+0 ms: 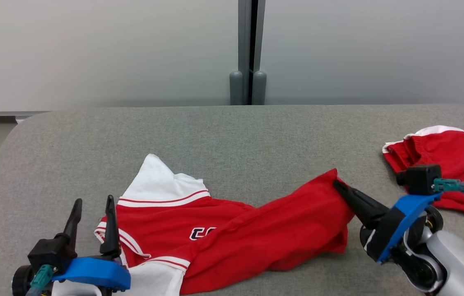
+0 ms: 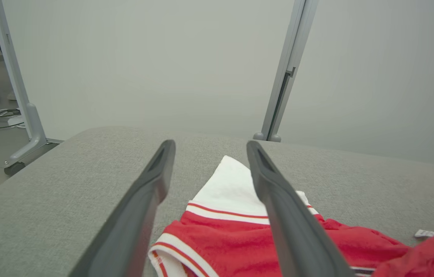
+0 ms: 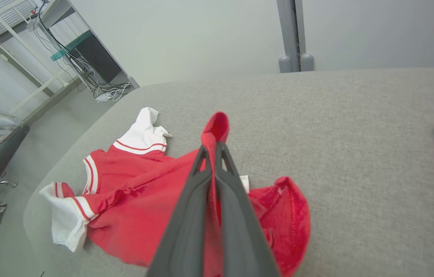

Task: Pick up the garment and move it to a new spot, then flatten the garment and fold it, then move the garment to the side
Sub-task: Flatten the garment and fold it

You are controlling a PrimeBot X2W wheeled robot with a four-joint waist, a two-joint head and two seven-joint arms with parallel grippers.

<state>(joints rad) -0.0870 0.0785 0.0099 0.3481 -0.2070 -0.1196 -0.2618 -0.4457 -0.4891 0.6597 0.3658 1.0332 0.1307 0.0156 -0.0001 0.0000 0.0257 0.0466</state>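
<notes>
Head view, L to R: left gripper [image 1: 94,200] hung wide open at 8 o'clock by the collar end, garment [image 1: 232,234] lay rumpled on the table [image 1: 232,135] at 6, right gripper [image 1: 337,185] at 4 o'clock clamped its red hem, so flattening looked half-done, w/ fold & side-move left.

The garment [image 1: 256,234] is red with white, red-striped sleeves; the table [image 1: 215,139] is grey.

We've got the head cam looking down over the grey fabric surface [image 1: 232,131]; both wrist cams sit low, sharing the red-and-white garment [image 1: 265,234].
</notes>
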